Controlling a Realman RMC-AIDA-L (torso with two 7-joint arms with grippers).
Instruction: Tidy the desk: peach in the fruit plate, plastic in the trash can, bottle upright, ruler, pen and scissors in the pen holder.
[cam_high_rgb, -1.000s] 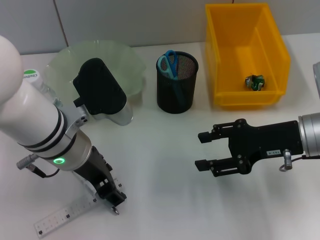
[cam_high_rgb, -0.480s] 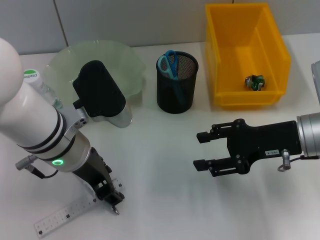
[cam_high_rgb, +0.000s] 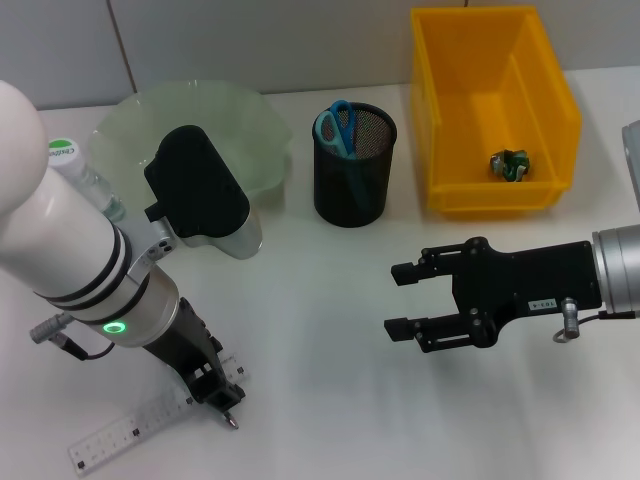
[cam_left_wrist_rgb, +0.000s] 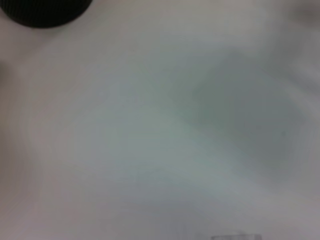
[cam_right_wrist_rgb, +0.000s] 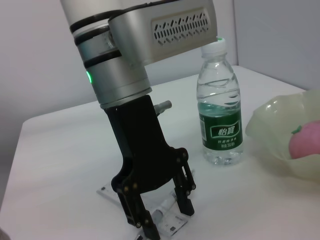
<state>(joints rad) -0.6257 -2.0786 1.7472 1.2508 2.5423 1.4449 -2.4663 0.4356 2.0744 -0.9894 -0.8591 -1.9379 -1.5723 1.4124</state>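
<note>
Beside the fruit plate (cam_right_wrist_rgb: 280, 132), upright bottle (cam_right_wrist_rgb: 220, 107) with green Chinese-character label, left gripper (cam_right_wrist_rgb: 162, 217) straddling ruler (cam_high_rgb: 130, 428), right gripper (cam_high_rgb: 400, 300) spread wide.

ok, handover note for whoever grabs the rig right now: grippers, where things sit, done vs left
Left gripper: down at the ruler near the table's front left edge, fingers straddling it, not clearly clamped.
Right gripper: open, empty, hovering mid-table.
Done: peach in the fruit plate; bottle upright beside the plate; plastic in the yellow trash can; scissors in the pen holder.
Left: ruller into the holder. Pen too; it's on the ruler under the left gripper.
</note>
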